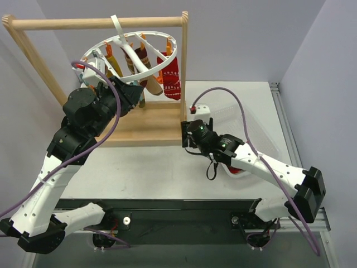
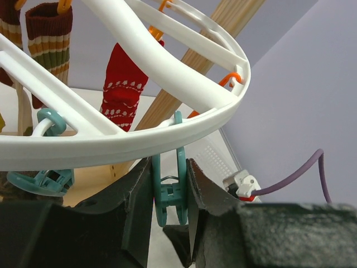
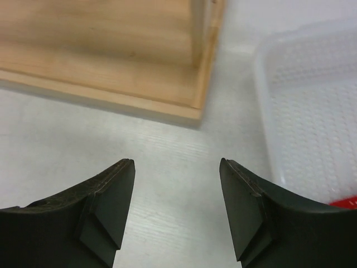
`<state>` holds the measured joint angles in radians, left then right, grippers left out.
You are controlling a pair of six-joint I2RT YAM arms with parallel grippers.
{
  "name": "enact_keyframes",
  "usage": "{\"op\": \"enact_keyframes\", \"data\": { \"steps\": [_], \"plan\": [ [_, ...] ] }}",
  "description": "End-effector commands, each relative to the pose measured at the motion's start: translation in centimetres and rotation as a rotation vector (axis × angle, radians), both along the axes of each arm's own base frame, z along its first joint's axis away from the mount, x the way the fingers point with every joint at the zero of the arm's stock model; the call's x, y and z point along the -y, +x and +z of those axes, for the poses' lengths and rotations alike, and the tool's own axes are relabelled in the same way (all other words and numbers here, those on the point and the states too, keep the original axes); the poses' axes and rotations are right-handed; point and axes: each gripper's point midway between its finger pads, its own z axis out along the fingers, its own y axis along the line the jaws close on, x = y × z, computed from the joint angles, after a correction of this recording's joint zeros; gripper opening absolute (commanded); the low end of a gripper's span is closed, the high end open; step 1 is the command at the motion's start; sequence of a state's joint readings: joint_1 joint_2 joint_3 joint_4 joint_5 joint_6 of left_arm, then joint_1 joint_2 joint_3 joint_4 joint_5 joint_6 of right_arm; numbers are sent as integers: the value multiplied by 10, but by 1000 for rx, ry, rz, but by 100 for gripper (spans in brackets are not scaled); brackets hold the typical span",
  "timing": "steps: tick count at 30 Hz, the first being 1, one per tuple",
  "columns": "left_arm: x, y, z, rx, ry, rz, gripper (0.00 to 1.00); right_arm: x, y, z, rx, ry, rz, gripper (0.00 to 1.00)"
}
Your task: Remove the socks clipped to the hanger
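The white ring hanger (image 1: 92,53) hangs by its hook from the wooden rack. Clipped under it are several socks: a red patterned one (image 1: 172,78), a brown striped one (image 1: 142,58) and a mustard one (image 1: 114,66). My left gripper (image 1: 135,92) reaches up under the ring's near rim (image 2: 111,139) and its jaws (image 2: 169,165) are shut on a teal clip (image 2: 170,192); no sock shows in that clip. The red sock (image 2: 122,92) hangs farther back. My right gripper (image 3: 177,163) stands open and empty, well above the table beside the rack's base (image 1: 185,133).
The wooden rack (image 1: 95,23) stands on a flat base (image 3: 111,61) at the back left. A white mesh basket (image 1: 248,120) sits right of it, its wall (image 3: 268,100) close to my right fingers. A red sock (image 1: 237,170) lies in it under my right arm.
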<state>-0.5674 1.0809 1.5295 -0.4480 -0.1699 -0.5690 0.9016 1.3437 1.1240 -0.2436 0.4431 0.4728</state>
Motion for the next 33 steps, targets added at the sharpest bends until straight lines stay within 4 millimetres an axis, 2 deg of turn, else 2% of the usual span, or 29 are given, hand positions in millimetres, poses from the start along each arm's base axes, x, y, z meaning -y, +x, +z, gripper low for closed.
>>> {"op": "enact_keyframes", "data": {
  "steps": [1, 2, 3, 4, 5, 6, 7, 8, 10, 11, 12, 14, 17, 33],
  "plan": [
    [-3, -6, 18, 61, -37, -7, 17, -80, 13, 56, 254, 149, 202, 63],
    [-3, -6, 18, 61, -38, -11, 17, -98, 9, 61, 274, 192, 271, 63],
    [-2, -7, 19, 58, -45, -14, 17, -115, 11, 81, 352, 248, 312, 63],
    [-1, -7, 19, 57, -48, -17, 17, -135, 5, 80, 372, 262, 362, 63],
    [1, -8, 20, 56, -54, -29, 17, -150, 3, 96, 431, 313, 397, 63],
    [2, -9, 21, 57, -61, -36, 17, -160, 2, 101, 473, 298, 434, 63],
    [3, -9, 22, 55, -65, -39, 17, -179, 0, 99, 492, 292, 462, 63],
    [4, -10, 22, 55, -70, -47, 17, -189, 2, 111, 538, 317, 467, 64],
    [5, -11, 24, 54, -75, -53, 17, -209, 10, 120, 569, 316, 475, 64],
    [4, -12, 25, 55, -77, -54, 17, -214, 11, 122, 576, 315, 478, 64],
    [4, -13, 24, 50, -80, -55, 17, -223, 14, 116, 579, 301, 488, 65],
    [5, -16, 26, 54, -83, -63, 17, -232, 16, 130, 631, 329, 503, 65],
    [6, -18, 26, 48, -91, -74, 17, -239, 17, 136, 671, 335, 523, 66],
    [9, -21, 24, 43, -102, -87, 18, -244, 22, 160, 751, 383, 502, 64]
  ]
}}
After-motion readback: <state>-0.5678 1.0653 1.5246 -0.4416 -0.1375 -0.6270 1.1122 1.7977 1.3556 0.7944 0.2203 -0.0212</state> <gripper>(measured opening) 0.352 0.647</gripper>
